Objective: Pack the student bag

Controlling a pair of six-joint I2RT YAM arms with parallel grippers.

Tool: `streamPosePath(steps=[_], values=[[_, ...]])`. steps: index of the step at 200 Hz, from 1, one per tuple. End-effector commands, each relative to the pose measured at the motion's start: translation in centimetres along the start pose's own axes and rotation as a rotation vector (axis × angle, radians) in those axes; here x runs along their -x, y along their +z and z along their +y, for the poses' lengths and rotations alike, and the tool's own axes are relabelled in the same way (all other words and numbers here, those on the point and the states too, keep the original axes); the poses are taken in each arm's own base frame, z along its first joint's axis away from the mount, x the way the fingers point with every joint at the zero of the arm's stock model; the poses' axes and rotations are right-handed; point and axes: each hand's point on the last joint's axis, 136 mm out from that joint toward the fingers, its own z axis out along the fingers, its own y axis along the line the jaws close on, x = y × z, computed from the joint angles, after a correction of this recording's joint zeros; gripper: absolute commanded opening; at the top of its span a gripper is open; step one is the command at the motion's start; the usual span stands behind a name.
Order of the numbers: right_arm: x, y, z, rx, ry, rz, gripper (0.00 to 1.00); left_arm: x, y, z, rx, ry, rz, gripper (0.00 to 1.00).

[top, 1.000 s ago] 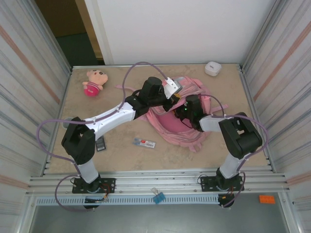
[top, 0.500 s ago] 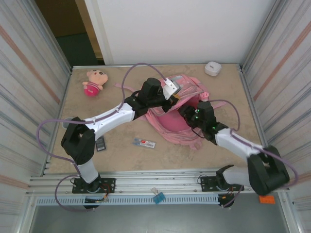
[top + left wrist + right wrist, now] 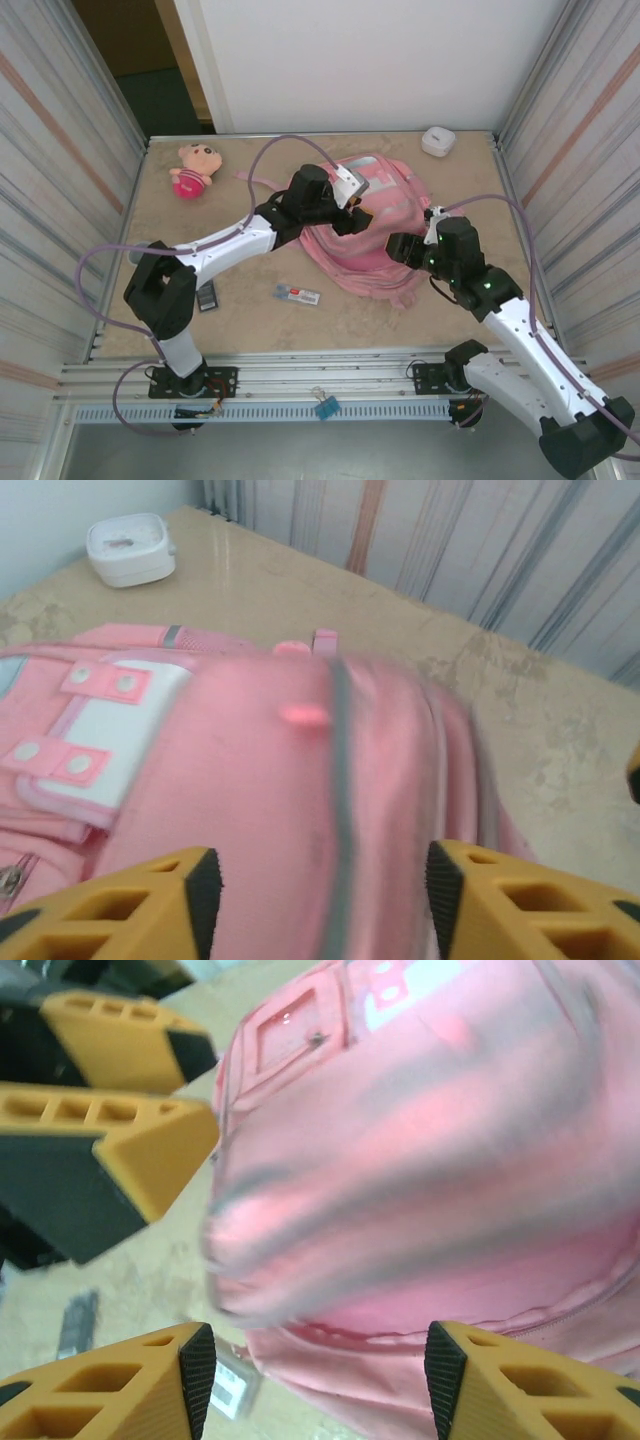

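Top view: lets bag (image 3: pixel 378 225) drop from left pincer (image 3: pixel 352 212), now wide and empty; pulls right pincer (image 3: pixel 397 248), wide too, back toward right edge. Leaves bag slumped mid-worktop, nearer far edge, packet (image 3: pixel 298 294) unpacked near front edge. Left wrist: hovers just above pink fabric. Right wrist: hides bag's contents; likely needs reopening.

Pink student bag (image 3: pixel 390 200) (pale grey trim), beige mottled table (image 3: pixel 460 190)

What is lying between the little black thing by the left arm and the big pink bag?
A small white packet with a red label lies between the black thing and the student bag, as the top view shows.
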Motion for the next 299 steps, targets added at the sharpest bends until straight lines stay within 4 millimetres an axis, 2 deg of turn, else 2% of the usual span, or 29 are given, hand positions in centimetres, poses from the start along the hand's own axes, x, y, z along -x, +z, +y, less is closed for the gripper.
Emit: streamPosePath(steps=[1,18,46,74,93,112,124,153,181,215,222,242,253,266,299], values=[[-0.6,-1.2,1.9,0.054,-0.276,0.057,0.59,3.0,-3.9,0.2,0.013,-0.08,-0.076,0.68],[-1.2,-1.0,3.5,0.086,-0.398,0.096,0.61,2.3,-5.8,1.2,0.07,-0.147,-0.052,0.73],[-4.0,0.7,6.6,0.125,-0.614,0.23,0.63,-1.3,-9.6,3.8,0.231,-0.32,0.028,0.79],[-8.6,4.4,9.6,0.142,-0.819,0.427,0.69,-6.8,-14.2,6.5,0.405,-0.534,0.113,0.84],[-11.8,7.2,11.6,0.162,-0.896,0.54,0.76,-10.2,-17.1,7.6,0.477,-0.665,0.127,0.85],[-14.1,9.6,14.1,0.181,-0.95,0.603,0.8,-13.2,-19.6,8.4,0.544,-0.776,0.111,0.86],[-15.3,11.2,14.7,0.17,-0.974,0.637,0.81,-14.9,-21.0,8.8,0.582,-0.828,0.1,0.86],[-17.9,15.2,14.1,0.124,-1.009,0.722,0.84,-17.8,-23.2,9.4,0.64,-0.93,0.073,0.87],[-19.7,17.9,13.3,0.094,-1.055,0.768,0.85,-19.2,-24.2,9.5,0.664,-0.97,0.061,0.87],[-21.2,19.9,12.3,0.074,-1.087,0.803,0.82,-19.6,-24.2,9.5,0.665,-0.976,0.067,0.87],[-21.5,20.1,12.0,0.072,-1.087,0.813,0.79,-19.7,-24.1,9.5,0.663,-0.977,0.071,0.87],[-22.1,20.2,11.5,0.066,-1.085,0.835,0.6,-19.8,-24.1,9.6,0.664,-0.974,0.077,0.87],[-21.8,20.0,11.4,0.062,-1.086,0.831,0.5,-19.7,-24.1,9.6,0.664,-0.964,0.078,0.86],[-20.9,19.5,11.5,0.05,-1.079,0.805,0.45,-19.3,-24.0,9.7,0.656,-0.94,0.081,0.86],[-16.0,17.0,12.4,0.048,-0.947,0.686,0.38,-17.6,-23.3,10.0,0.62,-0.878,0.076,0.83]])
